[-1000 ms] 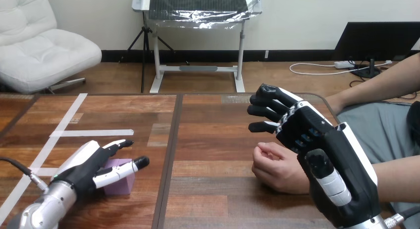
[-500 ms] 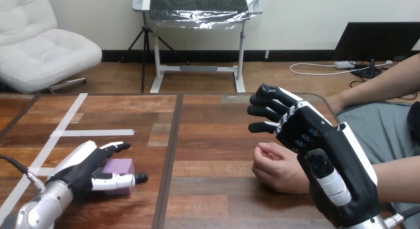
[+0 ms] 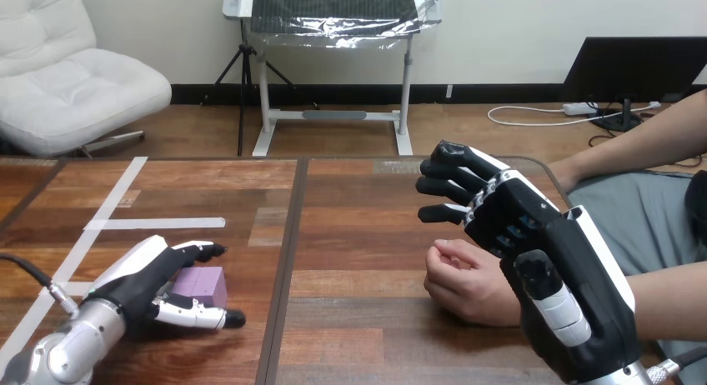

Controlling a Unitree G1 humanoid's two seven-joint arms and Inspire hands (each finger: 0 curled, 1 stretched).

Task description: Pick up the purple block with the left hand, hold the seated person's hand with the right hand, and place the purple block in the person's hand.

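In the head view, a brown wooden plank table (image 3: 358, 235) is seen across the lower two thirds of the frame. White tape strips (image 3: 158, 223) are laid on its left part.

At the lower left of the frame, the robot's left hand (image 3: 137, 285) is brought in on its silver forearm and is lowered to the tabletop. A small purple cube-shaped block (image 3: 204, 283) is seen on the table just right of the palm. The block is bracketed by the spread hand: the fingers (image 3: 200, 252) are stretched along its far side, and the thumb (image 3: 200, 317) is laid along its near side. The hand is held wide and is not closed on the block. Contact with the block's sides cannot be judged.

At the lower right of the frame, the robot's right hand (image 3: 534, 227) is raised with its palm turned to the camera. Its fingers are loosely bent and spread, and nothing is held in them.

The person's hand (image 3: 467, 281) is rested on the table just left of the right hand's thumb, loosely curled into a fist. Its wrist is hidden behind the robot's right hand, so touch between the two cannot be told. The purple block and the person's hand are kept well apart.
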